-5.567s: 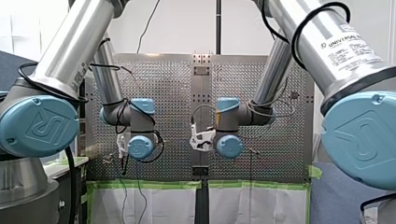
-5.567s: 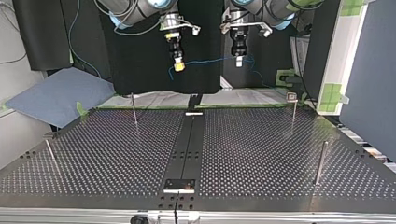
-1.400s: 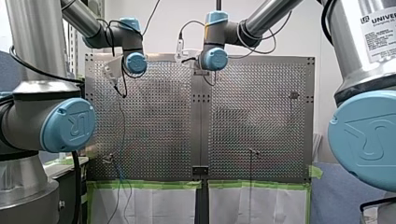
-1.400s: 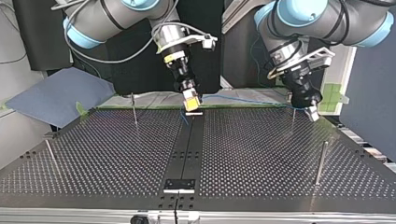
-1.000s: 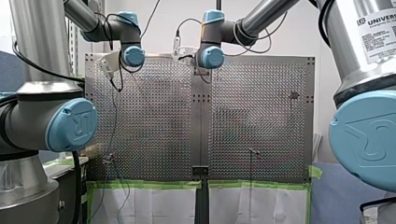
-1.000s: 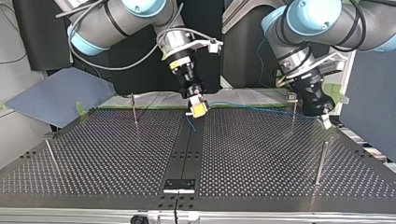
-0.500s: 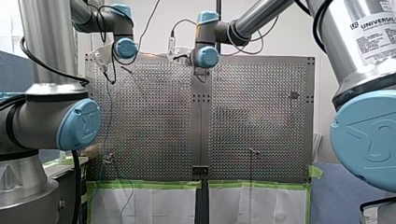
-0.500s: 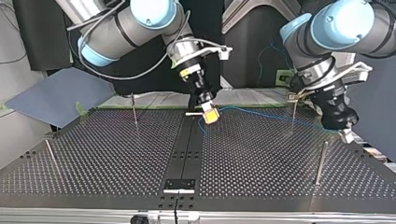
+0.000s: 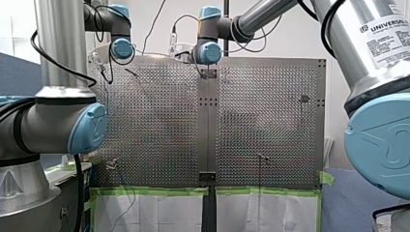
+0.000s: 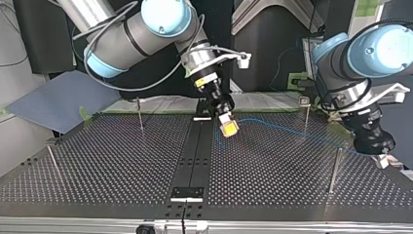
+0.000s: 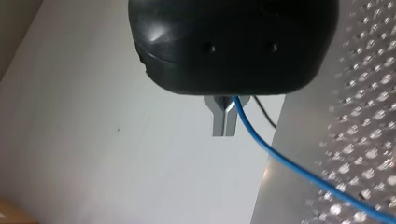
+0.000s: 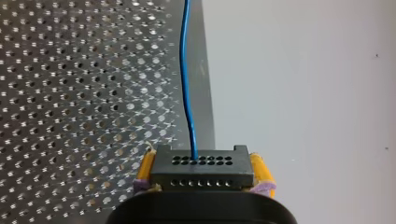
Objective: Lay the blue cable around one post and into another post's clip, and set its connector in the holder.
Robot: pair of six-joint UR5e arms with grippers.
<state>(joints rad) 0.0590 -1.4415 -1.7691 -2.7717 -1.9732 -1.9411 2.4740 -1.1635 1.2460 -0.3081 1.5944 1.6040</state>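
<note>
Moved forward since earlier, left tool (image 11: 223, 122) clamps blue cable (image 11: 280, 158), right tool (image 12: 203, 158) clamps connector (image 12: 203, 172).

Lit brightly and evenly in the front view, with pale glare down my left arm (image 9: 55, 43). Dimmer in the top view, with soft sheen on the perforated table (image 10: 292, 170); sparkling at its holes in both wrist views.
</note>
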